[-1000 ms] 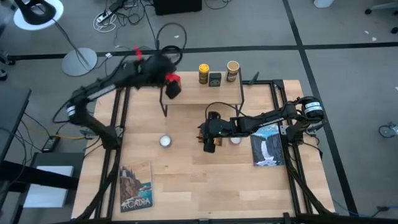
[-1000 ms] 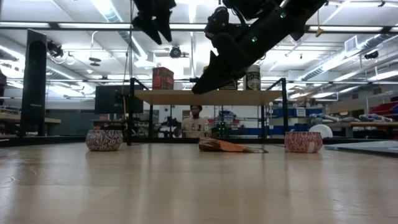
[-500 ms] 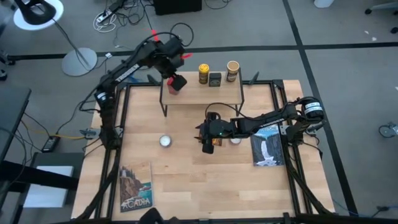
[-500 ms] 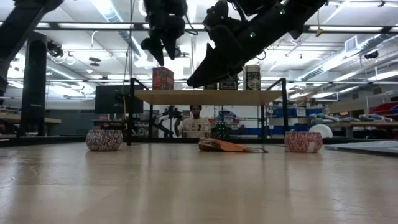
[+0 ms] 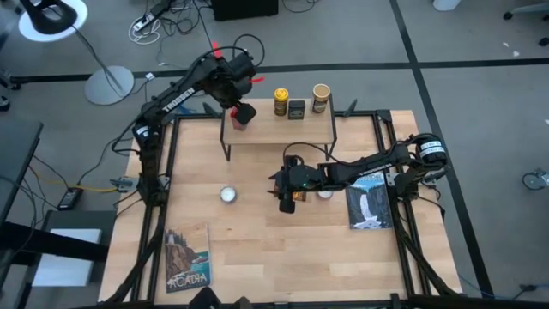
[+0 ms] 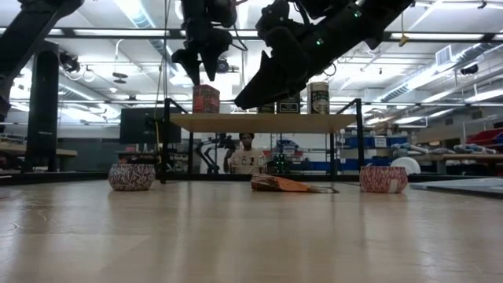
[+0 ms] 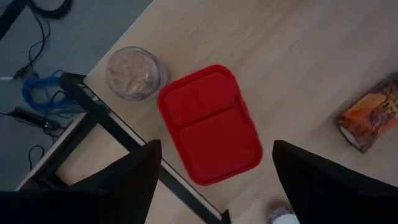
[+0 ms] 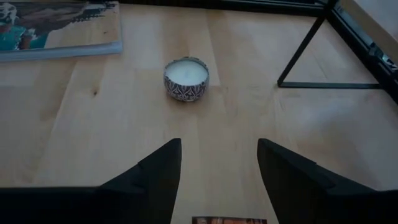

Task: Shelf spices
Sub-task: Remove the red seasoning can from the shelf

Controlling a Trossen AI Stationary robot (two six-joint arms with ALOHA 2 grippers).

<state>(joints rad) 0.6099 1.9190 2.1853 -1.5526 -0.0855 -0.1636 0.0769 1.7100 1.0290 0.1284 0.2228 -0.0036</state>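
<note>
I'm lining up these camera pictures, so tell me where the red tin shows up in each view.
High view: red tin on the shelf's left end, under the left hand.
Low view: red tin on the shelf plank's left part.
Left wrist view: red lid seen from above, mid-picture.
Right wrist view: not in it.
Shared landmark: the shelf's light wooden plank.

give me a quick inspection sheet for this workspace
surface: light wood table, bare in the middle
job's things: red tin, yellow jar, dark tin and tan jar on the shelf; orange packet on the table
clutter: two white candles, two books
grippers: left gripper open above the red tin; right gripper open, empty, over the table
cables: on the floor beyond the table
surroundings: person behind
</note>
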